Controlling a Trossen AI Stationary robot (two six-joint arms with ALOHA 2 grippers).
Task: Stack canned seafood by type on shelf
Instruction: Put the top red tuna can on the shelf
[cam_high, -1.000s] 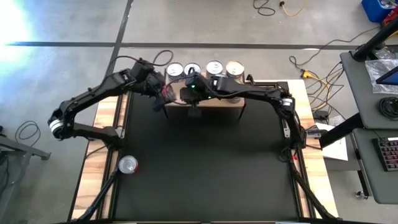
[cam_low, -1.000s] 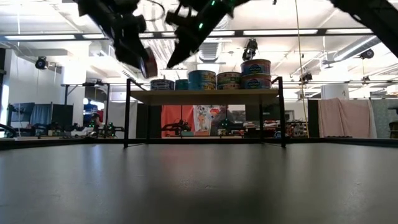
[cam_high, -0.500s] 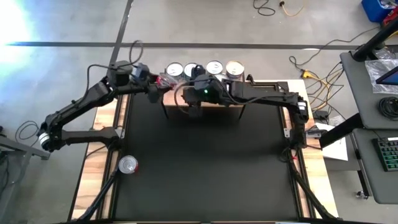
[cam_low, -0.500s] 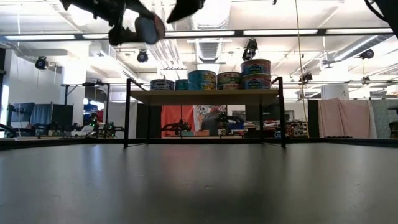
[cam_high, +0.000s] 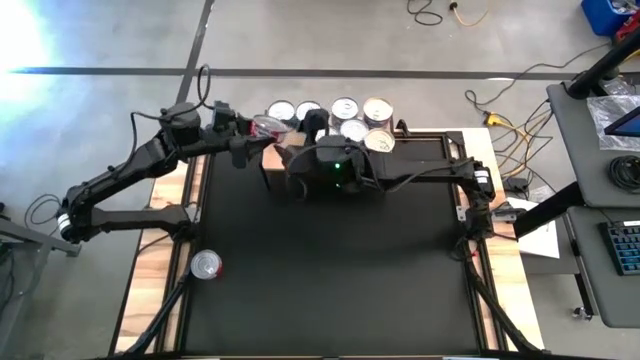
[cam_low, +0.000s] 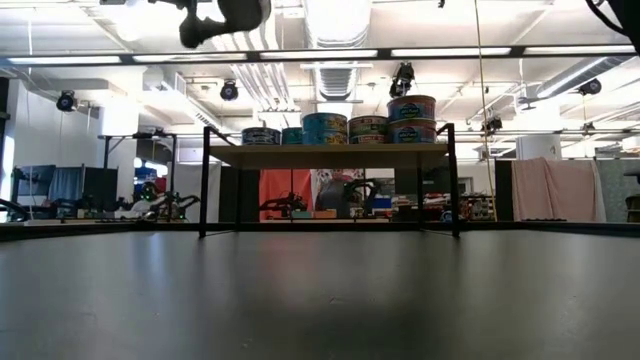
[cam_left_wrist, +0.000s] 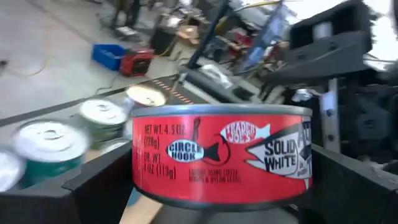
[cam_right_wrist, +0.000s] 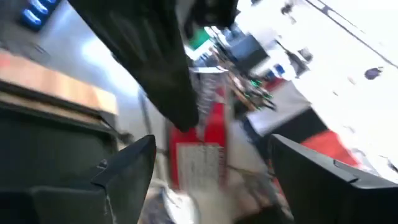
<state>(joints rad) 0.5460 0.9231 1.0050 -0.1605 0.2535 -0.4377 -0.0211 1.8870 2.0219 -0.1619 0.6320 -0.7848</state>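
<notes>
Right gripper (cam_right_wrist: 205, 180) was blurred, fingers apart, empty; left gripper (cam_left_wrist: 217, 186) clamped a red-labelled round metal tin (cam_left_wrist: 221, 155).

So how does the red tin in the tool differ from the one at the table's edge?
The held tin hangs midair, clamped in the left tool by the shelf; the lone tin stands on the table, untouched. The held tin is near the shelved tins; the lone tin is far off. Both are short, round, red-sided.
</notes>
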